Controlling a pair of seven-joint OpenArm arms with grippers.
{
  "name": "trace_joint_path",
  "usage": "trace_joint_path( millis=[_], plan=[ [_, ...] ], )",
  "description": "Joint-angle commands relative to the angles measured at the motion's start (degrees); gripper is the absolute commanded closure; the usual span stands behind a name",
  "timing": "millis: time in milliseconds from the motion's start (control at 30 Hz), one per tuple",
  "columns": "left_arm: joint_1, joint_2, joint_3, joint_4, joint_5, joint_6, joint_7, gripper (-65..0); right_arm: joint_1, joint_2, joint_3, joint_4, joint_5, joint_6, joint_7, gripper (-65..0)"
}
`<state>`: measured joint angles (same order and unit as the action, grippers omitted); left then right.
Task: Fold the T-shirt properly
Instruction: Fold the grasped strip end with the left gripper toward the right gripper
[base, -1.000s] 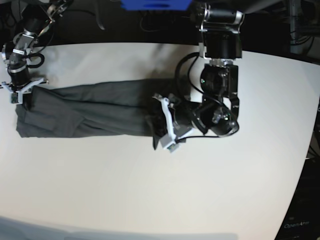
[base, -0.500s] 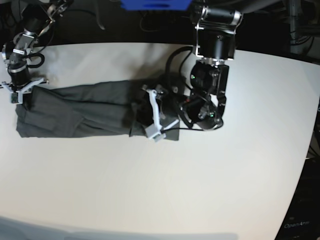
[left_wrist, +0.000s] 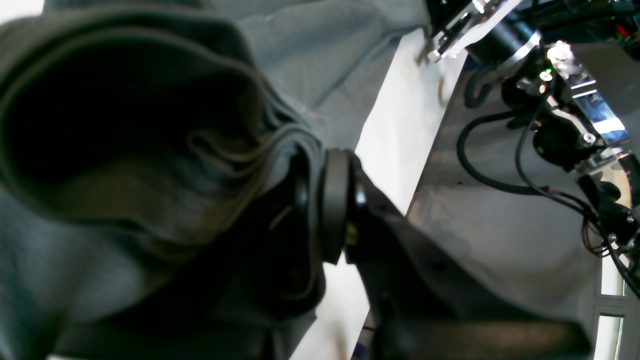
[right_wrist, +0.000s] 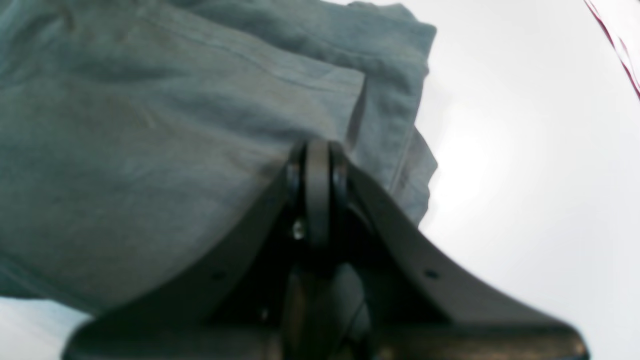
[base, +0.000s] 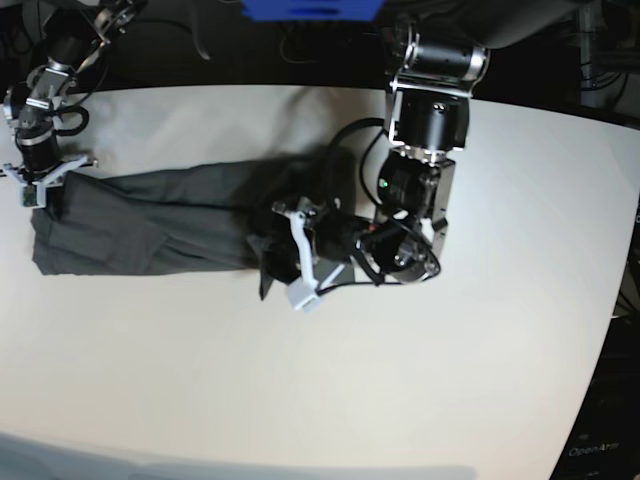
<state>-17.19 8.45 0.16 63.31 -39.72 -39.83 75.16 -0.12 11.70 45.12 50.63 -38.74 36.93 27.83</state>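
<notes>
**T-shirt held at both ends**

The T-shirt (base: 160, 215) lies stretched in a long band across the white counter (base: 400, 390). The left gripper (base: 290, 255) pinches its bunched end (folds raised off the surface); the right gripper (base: 45, 185) is clamped on the opposite corner.

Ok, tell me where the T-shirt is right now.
In the base view the T-shirt lies as a long band across the white table, on its left half, pinched at its left end by the right hand and at its bunched right end by the left hand.
</notes>
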Motion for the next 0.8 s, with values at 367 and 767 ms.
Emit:
trace_joint_path(
  millis=[367, 767],
  plan=[
    [-1.23, 0.55, 4.98, 0.65, -6.03, -0.17, -3.73, -3.2, -0.89, -3.92, -0.42, -1.71, -14.31, 3.07, -14.34, -0.3],
    [-2.55, 0.55, 6.12, -4.63, -7.97, -0.17, -9.0, -3.2, -0.63, -3.92, -0.51, -1.8, -14.4, 3.07, -14.43, -0.3]
  ],
)
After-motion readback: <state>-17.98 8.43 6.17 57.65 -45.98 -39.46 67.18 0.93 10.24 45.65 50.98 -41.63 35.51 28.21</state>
